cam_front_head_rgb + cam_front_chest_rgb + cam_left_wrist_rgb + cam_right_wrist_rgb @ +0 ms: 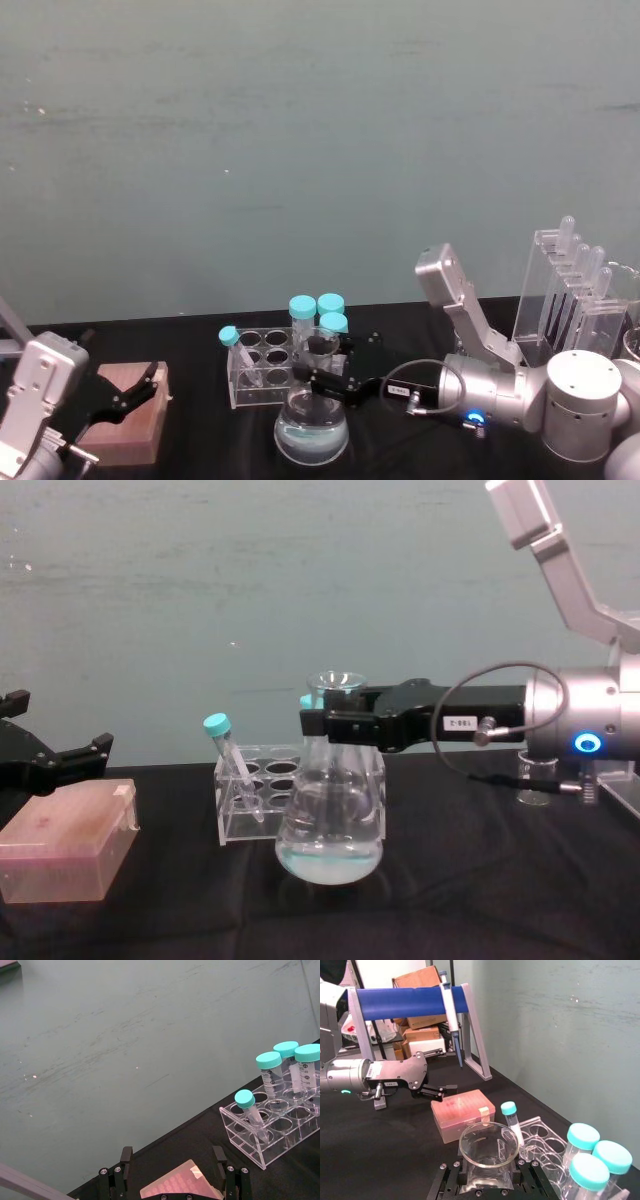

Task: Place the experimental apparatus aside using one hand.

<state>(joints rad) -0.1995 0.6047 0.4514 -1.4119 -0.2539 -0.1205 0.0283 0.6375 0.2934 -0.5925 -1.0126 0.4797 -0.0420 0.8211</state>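
1. Right now the right gripper (pixel 318 723) reaches in from the right side of the tabletop, fingers clamped on the neck of the flask (pixel 330 825).
2. Flask stands upright on the black tabletop (pixel 480 880), near the front edge around the middle, clear liquid in its base.
3. Tube rack (pixel 262 366) sits just behind the flask; one capped tube (pixel 232 764) leans in it, three wider blue-capped tubes (pixel 318 312) stand upright at its far side.
4. Pipette stand (pixel 566 290) is near the left edge, well apart from the flask.
5. Left gripper (pixel 138 390) hangs at the left edge, fingers apart above the pink tip box (pixel 66 838), holding nothing.
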